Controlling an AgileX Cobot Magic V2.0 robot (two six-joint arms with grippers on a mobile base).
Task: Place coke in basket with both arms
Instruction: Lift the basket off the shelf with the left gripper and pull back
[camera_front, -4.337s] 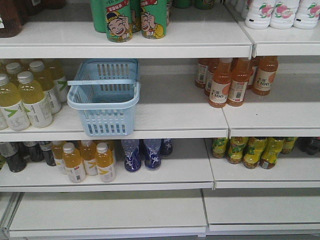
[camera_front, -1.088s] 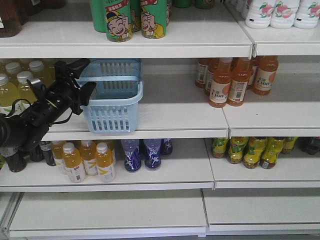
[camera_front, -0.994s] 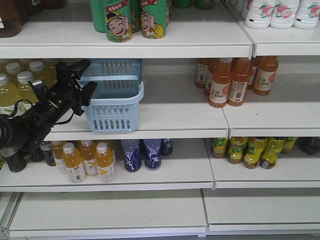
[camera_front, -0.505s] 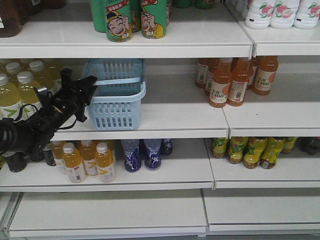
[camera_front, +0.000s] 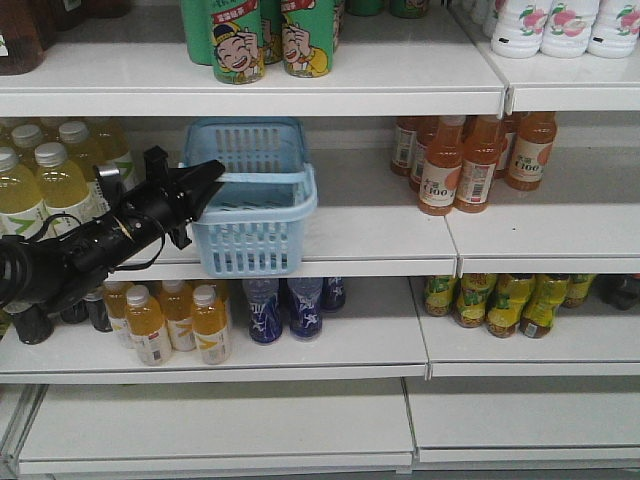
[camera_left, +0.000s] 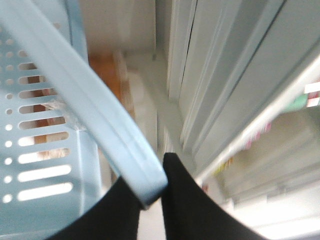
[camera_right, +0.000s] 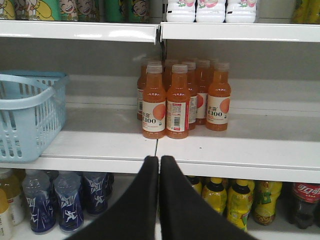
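A light blue basket (camera_front: 257, 228) stands on the middle shelf (camera_front: 360, 235), its front edge over the shelf lip. My left gripper (camera_front: 207, 180) is shut on the basket's handle (camera_front: 268, 180) at its left end; in the left wrist view the handle (camera_left: 95, 115) sits between the two black fingers (camera_left: 190, 200). My right gripper (camera_right: 159, 159) is shut and empty, in front of the shelf edge, right of the basket (camera_right: 25, 115). A dark coke bottle with a red label (camera_right: 303, 202) stands on the lower shelf at the far right, apart from both grippers.
Orange juice bottles (camera_front: 470, 160) stand right of the basket, yellow drink bottles (camera_front: 50, 180) to its left behind my left arm. Green cans (camera_front: 260, 40) are on the shelf above. Blue bottles (camera_front: 285, 305) and orange bottles (camera_front: 175, 320) stand below.
My left arm came in from the left and took hold of the basket handle. The basket has slid to the right along the shelf with the gripper and turned a little.
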